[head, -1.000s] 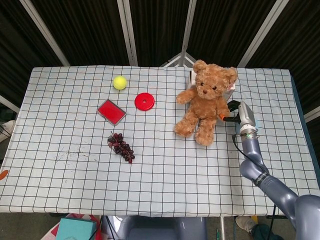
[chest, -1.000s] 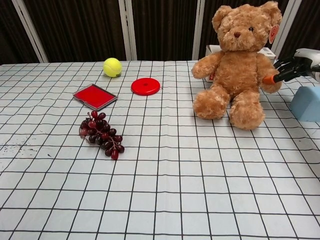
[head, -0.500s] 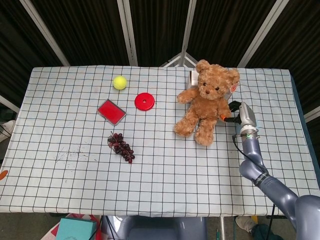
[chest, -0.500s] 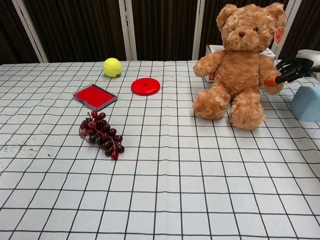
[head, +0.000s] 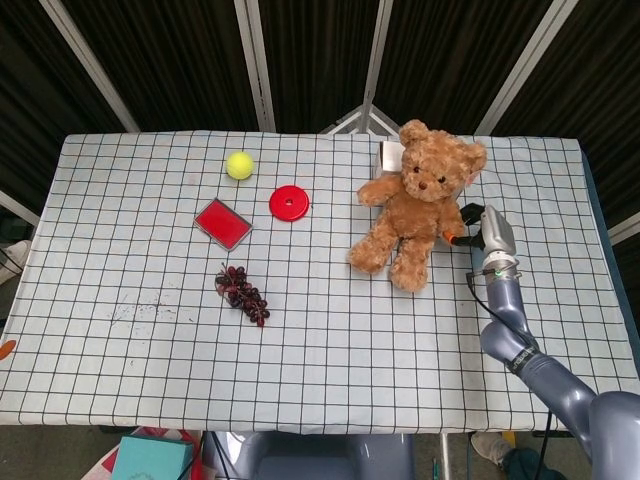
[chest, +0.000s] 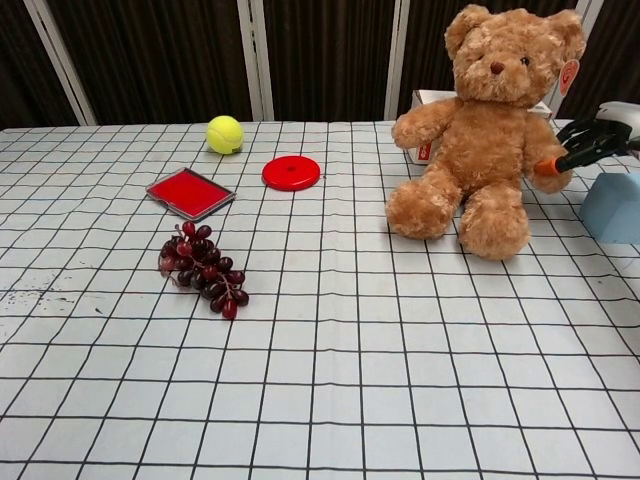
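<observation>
The brown teddy bear (head: 414, 205) sits at about 2 o'clock on the checked table (head: 120, 340), leaning back against a white box (head: 390, 155), and the right hand (head: 468, 225) grips its near arm at the paw, dark fingers (chest: 583, 135) curled around the plush while the rest of the hand stays in view. I judge the step to be securing the bear; lifting it next would call for a firmer wrap around arm or body, since the toy looks top-heavy. Off at 9 o'clock lie a red disc (head: 288, 203) and purple grapes (head: 243, 293).
</observation>
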